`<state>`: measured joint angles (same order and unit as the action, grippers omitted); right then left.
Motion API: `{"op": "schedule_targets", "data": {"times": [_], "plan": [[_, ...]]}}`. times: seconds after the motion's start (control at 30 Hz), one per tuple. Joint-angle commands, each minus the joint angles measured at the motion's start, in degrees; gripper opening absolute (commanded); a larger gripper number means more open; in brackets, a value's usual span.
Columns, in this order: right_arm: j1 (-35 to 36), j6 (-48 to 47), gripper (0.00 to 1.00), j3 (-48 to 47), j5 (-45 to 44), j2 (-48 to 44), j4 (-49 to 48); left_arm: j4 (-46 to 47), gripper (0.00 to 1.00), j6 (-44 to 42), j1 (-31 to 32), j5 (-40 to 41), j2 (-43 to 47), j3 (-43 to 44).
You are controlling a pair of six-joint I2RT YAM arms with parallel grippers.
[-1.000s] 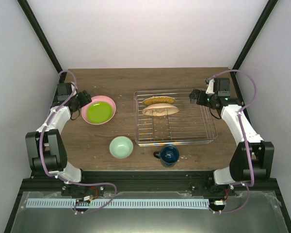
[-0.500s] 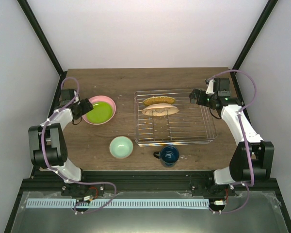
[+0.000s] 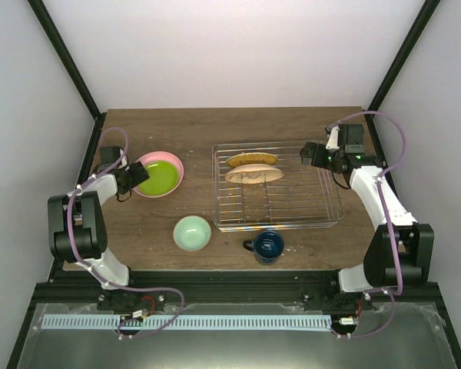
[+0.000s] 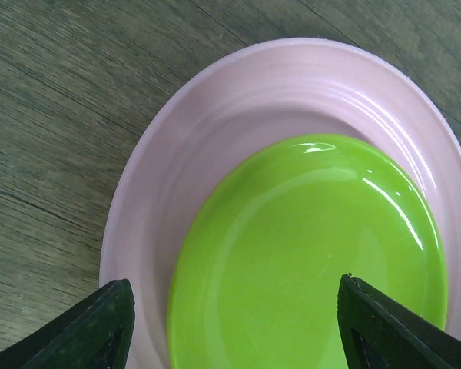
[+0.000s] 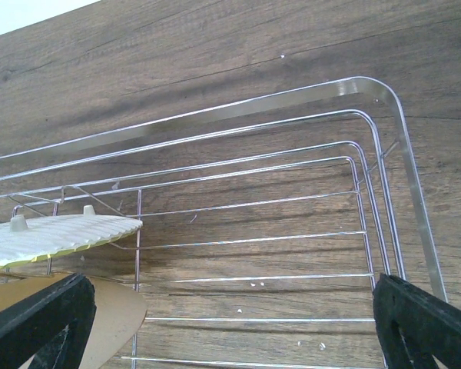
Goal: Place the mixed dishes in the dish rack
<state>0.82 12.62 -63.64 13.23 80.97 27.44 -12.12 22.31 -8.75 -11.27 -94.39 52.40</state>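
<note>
Left fingers (image 3: 134, 177) are spread wide and down low at the near edge of the plate stack, and the lime-green plate (image 4: 307, 261) fills the gap between them. That plate lies flat inside the pink plate (image 4: 215, 100), covering its whole middle, so only the pink rim shows, curving round beyond both fingers. Whether either finger touches a rim, the wrist view doesn't tell. Bare wooden surface (image 4: 61, 115) lies past the pink rim.

Over on the other side, the right fingers (image 3: 311, 152) are open too, held wide apart above the far corner of the dish rack (image 5: 369, 81). Rounded corner rails bend ahead of those fingers, and thin cross wires run beneath the gap between them. Off toward one finger stands a ribbed cream plate (image 5: 54, 234), on edge among the tines, with yellow at its lip. Just beside it, nearer that finger, is a tan plate (image 5: 119, 319), also standing in the wires. Those two fill the far end of the rack; the wires beyond them hold nothing.

Well apart from both pairs of fingers, the small mint-green bowl (image 3: 192, 233) sits upright on the surface. The dark blue mug (image 3: 267, 246) stands just outside the rack's near rail, handle pointing toward the bowl
</note>
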Motion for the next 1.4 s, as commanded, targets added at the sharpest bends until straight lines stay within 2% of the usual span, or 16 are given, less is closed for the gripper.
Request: {"op": "schedule_targets", "data": {"times": [0.0,0.6,0.73,1.0,1.3,1.37], "plan": [[-0.8,-0.8,1.0,0.0,-0.5,0.3,-0.2,1.9,0.74,0.2,-0.3,-0.5,-0.3,-0.4],[-0.8,-0.8,1.0,-0.1,-0.9,0.8,-0.1,6.5,0.72,2.1,-0.3,-2.2,-2.9,-3.9],[-0.8,-0.8,1.0,-0.3,-1.2,0.9,0.0,7.8,0.68,2.8,-0.2,-3.9,-2.9,-4.9],[-0.8,-0.8,1.0,-0.4,-1.0,1.2,-0.1,8.6,0.25,3.4,-0.3,-5.0,-3.0,-6.0],[-0.8,-0.8,1.0,-0.5,-0.8,1.5,-0.3,8.3,0.0,3.9,-0.3,-5.5,-1.3,-6.2],[-0.8,-0.9,1.0,-0.6,-0.7,1.6,-0.3,8.0,0.0,4.0,-0.2,-5.7,-0.2,-6.0]]}}
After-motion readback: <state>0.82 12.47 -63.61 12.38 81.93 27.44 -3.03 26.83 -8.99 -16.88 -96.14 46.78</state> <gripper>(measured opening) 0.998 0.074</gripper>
